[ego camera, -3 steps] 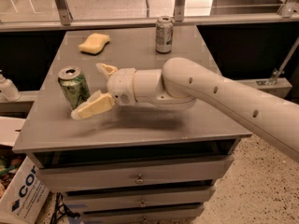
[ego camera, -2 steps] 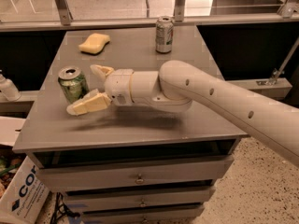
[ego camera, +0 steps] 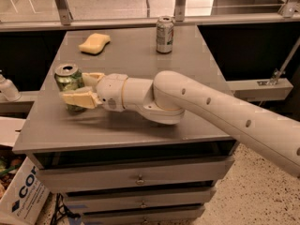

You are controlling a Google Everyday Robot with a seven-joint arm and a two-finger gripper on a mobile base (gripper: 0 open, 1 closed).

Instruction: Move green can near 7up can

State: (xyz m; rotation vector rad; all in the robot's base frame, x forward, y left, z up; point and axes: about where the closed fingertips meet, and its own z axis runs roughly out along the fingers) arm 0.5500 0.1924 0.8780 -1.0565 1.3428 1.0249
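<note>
The green can (ego camera: 68, 80) stands upright near the left edge of the grey table (ego camera: 140, 121). My gripper (ego camera: 75, 86) has come in from the right and is closing on the green can. The near finger (ego camera: 78, 99) lies across its lower front, and the far finger (ego camera: 93, 77) is against its back right side. The can rests on the table. The 7up can (ego camera: 164, 34), silver-grey with a green band, stands upright at the table's far edge, well away to the right. My white arm (ego camera: 197, 104) stretches across the front right of the table.
A yellow sponge (ego camera: 94, 43) lies at the far left of the table. A white bottle (ego camera: 7, 89) sits on a lower ledge to the left. A cardboard box (ego camera: 23, 196) stands on the floor at bottom left. Drawers (ego camera: 138, 178) are under the tabletop.
My gripper has moved left from just right of the green can. Its fingers have come closer together, and they are now closing on the can. The can has shifted slightly to the left.
</note>
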